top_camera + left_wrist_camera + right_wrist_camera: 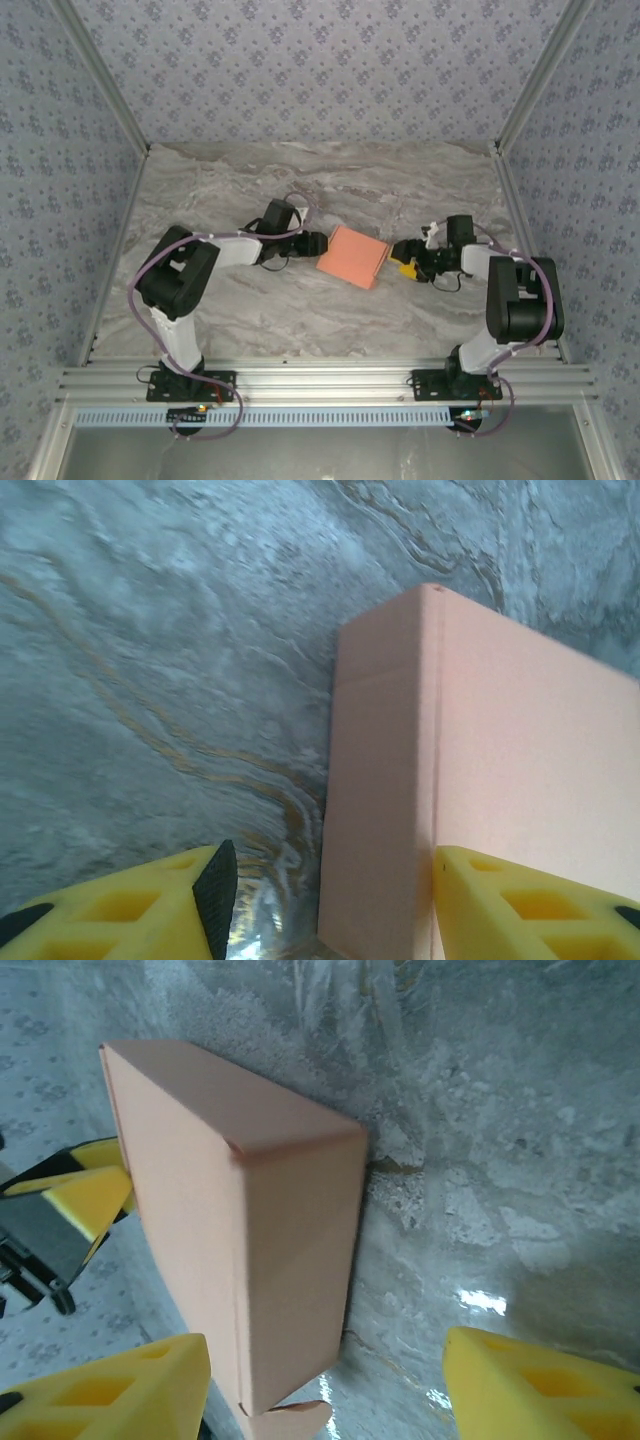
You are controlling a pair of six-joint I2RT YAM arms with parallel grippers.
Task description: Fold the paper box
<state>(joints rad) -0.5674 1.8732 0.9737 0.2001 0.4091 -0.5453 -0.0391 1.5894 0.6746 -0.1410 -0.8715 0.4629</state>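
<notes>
Cardboard of a salmon-orange colour forms the paper box (352, 256), a shallow closed rectangle lying on the marbled table (300, 180) with its broad face up and its edges at a slant to the table's sides. In the right wrist view the box (240, 1240) shows 1 broad face, 2 narrow side walls and a small rounded tab (290, 1422) poking out at its lower corner; whether that tab is tucked in I cannot tell. In the left wrist view the box (480, 780) has a crisp fold line between side wall and top. The left gripper (312, 243) sits just beside the box's left edge with its 2 yellow fingers apart. 1 finger (150, 905) is over bare table with a clear gap to the side wall, and the other (540, 905) is in front of the box's top face. The box's edge lies between the jaws unclamped. The right gripper (403, 258) is just beside the box's right edge, jaws wide. 1 finger (110, 1390) is near the broad face and the other (545, 1380) is well apart from the box over the table, so nothing is gripped. Past the box's far side in that view, a yellow finger (85, 1195) of the left gripper shows. Nearer than the box runs the aluminium rail (320, 385) carrying both arm bases; beyond the box stand patterned walls (300, 60).
</notes>
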